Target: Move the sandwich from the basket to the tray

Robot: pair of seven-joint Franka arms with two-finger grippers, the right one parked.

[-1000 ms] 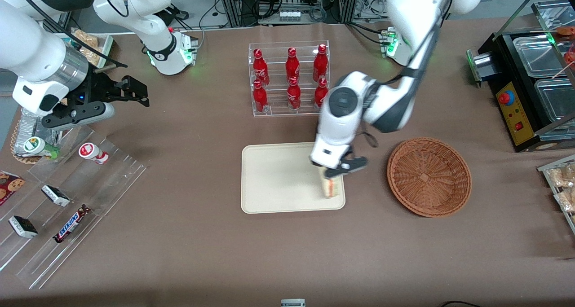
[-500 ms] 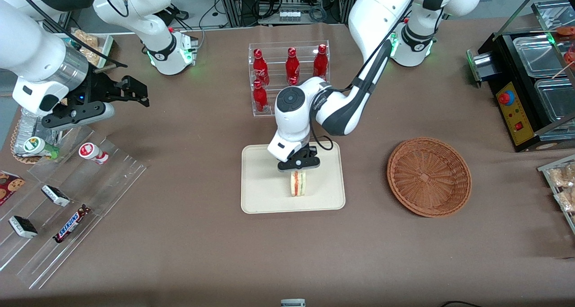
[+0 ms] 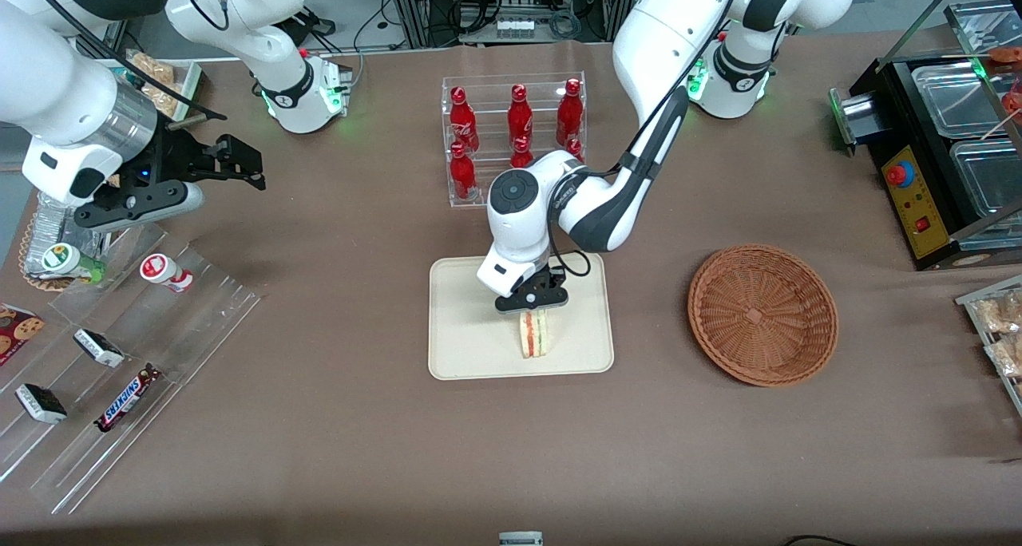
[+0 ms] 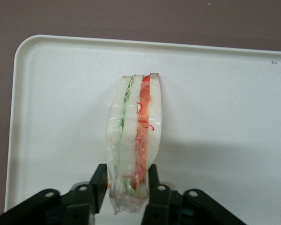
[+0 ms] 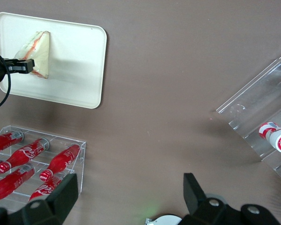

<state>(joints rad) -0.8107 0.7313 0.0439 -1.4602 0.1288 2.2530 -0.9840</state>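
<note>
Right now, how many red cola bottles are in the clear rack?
6 show: three on the upper tier, three below, two partly hidden by the arm whose gripper is letting go of the sandwich.

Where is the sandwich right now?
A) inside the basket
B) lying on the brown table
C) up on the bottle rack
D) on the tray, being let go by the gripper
D: the gripper is letting go of the sandwich, which is on the tray; the basket has nothing in it.

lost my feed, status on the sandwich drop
Gripper letting go of sandwich, on tray. Not yet fully released. Basket empty. Nothing in the way.
</note>
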